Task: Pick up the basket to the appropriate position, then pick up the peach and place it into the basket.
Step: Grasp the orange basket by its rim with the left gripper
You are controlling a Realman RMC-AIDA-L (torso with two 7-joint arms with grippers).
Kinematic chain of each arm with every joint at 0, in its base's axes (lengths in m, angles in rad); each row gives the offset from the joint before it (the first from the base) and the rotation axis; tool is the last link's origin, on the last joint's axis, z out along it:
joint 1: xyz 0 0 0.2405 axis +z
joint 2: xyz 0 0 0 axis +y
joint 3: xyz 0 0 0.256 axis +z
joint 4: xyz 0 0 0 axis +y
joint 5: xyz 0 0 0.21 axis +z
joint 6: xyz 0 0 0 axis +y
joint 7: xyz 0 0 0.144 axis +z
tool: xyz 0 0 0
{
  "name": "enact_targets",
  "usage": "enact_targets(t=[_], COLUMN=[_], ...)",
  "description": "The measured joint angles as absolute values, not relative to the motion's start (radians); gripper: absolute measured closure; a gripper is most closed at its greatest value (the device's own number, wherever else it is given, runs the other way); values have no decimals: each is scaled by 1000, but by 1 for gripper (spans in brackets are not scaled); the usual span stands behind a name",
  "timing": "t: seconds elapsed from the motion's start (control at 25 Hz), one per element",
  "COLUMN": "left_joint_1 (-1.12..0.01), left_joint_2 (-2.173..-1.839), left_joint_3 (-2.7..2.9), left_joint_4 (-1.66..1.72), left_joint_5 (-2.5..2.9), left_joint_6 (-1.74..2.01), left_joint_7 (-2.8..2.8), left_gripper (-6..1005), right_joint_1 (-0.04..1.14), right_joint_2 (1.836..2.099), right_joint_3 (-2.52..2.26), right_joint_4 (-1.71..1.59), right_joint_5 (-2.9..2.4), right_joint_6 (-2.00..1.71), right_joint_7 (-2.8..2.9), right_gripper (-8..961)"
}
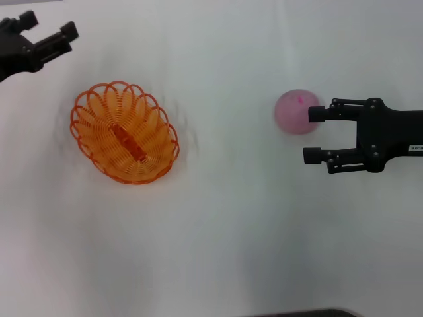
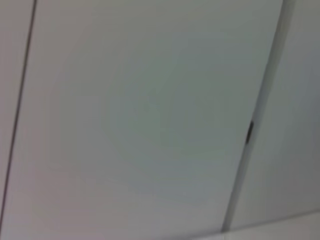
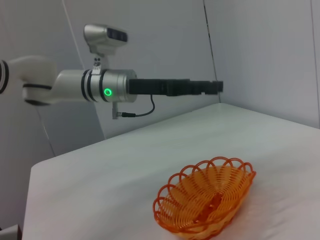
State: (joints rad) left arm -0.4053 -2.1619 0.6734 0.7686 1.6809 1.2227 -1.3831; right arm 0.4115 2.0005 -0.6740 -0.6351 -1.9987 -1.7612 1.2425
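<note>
Resting on the white table (image 1: 231, 251), the oval orange wire basket (image 1: 125, 132) sits upright on the robot's left side, released, so the basket placement appears complete. The left gripper (image 1: 49, 33) hangs raised well apart from it, fingers open and empty. The right gripper (image 1: 316, 135) has open fingers beside the round pale pink peach (image 1: 294, 111), one fingertip at its edge; grasping and transfer remain.

A white table (image 1: 218, 251) stands before pale grey wall panels (image 3: 260, 55).
</note>
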Motion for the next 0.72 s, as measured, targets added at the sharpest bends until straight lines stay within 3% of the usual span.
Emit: enact_targets(t=[0.72], left_joint_1=[-513], left_joint_2=[-2155], left_joint_3=[785], left_joint_4=[1014], left_joint_5=[2152], left_joint_6=[1200], left_joint_7=[-1874], left_gripper=[66], right_joint_1=[432], right_joint_2=[2004], right_joint_3=[-686], right_joint_4=[-635], right_joint_5=[-2026], right_joint_6=[-1744], right_joint_7=[1249], right_gripper=[101])
